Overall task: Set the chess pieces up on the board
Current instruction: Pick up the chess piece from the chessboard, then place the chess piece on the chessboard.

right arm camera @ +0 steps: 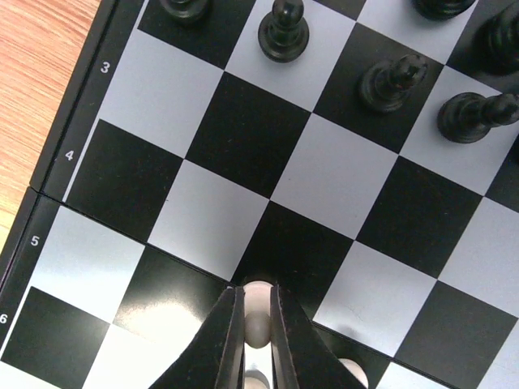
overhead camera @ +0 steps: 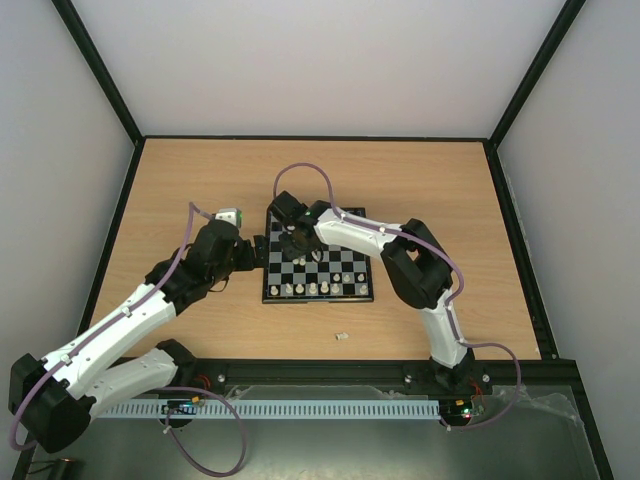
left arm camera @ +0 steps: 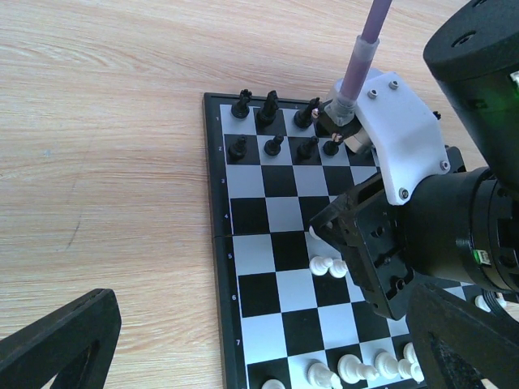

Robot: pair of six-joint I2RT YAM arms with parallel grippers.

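The board (overhead camera: 345, 266) lies mid-table, and its black and pale squares (right arm camera: 312, 174) fill the right wrist view. My right gripper (right arm camera: 257, 328) hangs over the board's left half and is shut on a cream-white pawn (right arm camera: 258, 301), just above a black square. Black chess pieces (left arm camera: 274, 147) stand in two rows at the far end. White chess pieces (left arm camera: 357, 369) line the near end, and two white pawns (left arm camera: 328, 266) sit mid-board beside the right gripper (left arm camera: 320, 231). My left gripper (left arm camera: 263, 324) stands open at the board's left edge, holding nothing.
One small white piece (overhead camera: 341, 336) lies on the wooden table in front of the board. Black pawns (right arm camera: 283, 31) stand a few squares beyond the right fingertips. The right arm's purple cable (left arm camera: 361, 57) arches over the black rows.
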